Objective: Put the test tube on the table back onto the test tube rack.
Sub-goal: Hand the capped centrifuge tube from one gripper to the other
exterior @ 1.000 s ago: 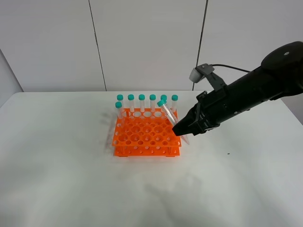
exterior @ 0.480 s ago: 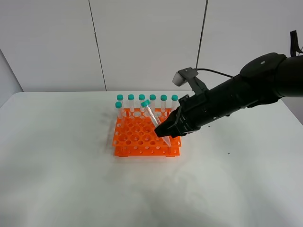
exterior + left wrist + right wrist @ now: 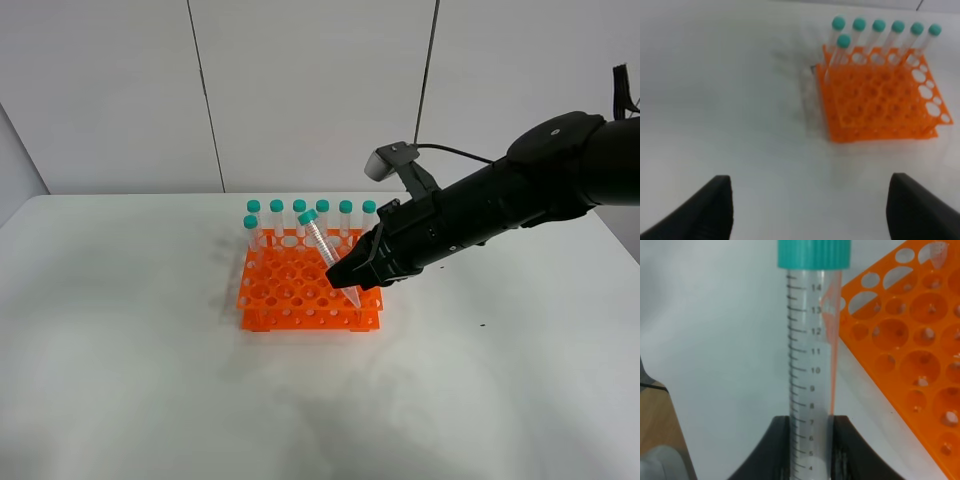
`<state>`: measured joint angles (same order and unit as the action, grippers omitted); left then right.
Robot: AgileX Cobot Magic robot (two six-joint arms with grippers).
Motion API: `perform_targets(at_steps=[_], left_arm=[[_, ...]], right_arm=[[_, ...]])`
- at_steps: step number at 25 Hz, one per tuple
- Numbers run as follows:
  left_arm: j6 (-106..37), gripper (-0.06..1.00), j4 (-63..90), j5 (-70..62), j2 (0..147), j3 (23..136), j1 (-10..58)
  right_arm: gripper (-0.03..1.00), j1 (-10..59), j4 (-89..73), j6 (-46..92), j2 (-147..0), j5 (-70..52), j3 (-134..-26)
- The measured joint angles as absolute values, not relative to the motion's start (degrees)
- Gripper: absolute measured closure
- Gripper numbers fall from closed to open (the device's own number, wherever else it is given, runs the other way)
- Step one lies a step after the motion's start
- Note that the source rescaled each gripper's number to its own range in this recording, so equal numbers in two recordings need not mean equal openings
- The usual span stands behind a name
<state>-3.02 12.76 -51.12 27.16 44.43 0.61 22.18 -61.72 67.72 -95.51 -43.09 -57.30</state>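
Note:
My right gripper is shut on the test tube, holding it by its lower half. The tube tilts with its teal cap up and to the left, and its tip is at the front right holes of the orange test tube rack. Whether the tip is in a hole I cannot tell. The right wrist view shows the tube between the pads, with the rack beside it. Several capped tubes stand in the rack's back rows. My left gripper is open over the table, short of the rack.
The white table ends at a grey panelled wall behind the rack. The right arm reaches in from the right above the table. The left arm does not show in the exterior high view.
The right gripper carried the tube left, from beside the rack's right edge to over its front right holes. In the last half second it has hardly moved.

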Motion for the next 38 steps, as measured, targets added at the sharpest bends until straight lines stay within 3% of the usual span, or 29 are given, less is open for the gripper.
perform_targets(at_steps=[6,11,16,23,38], left_arm=[[-12.8,-0.06,27.9,-38.9,48.5,46.2,0.6],[-35.1,-0.06,53.0,-35.2,64.5,46.2,1.5],[-54.4,-0.06,72.9,-33.9,75.9,46.2,8.0],[-67.8,-0.06,93.7,-33.7,85.7,46.2,14.9],[-73.4,-0.06,98.8,-32.9,94.8,50.2,23.0]], right_arm=[[0.94,22.2,-61.7,68.4,-95.5,-43.0,-57.3],[0.94,22.2,-61.7,68.5,-95.5,-42.8,-57.3],[0.94,22.2,-61.7,68.6,-95.5,-42.6,-57.3],[0.94,22.2,-61.7,68.6,-95.5,-42.6,-57.3],[0.94,22.2,-61.7,68.6,-95.5,-43.8,-57.3]])
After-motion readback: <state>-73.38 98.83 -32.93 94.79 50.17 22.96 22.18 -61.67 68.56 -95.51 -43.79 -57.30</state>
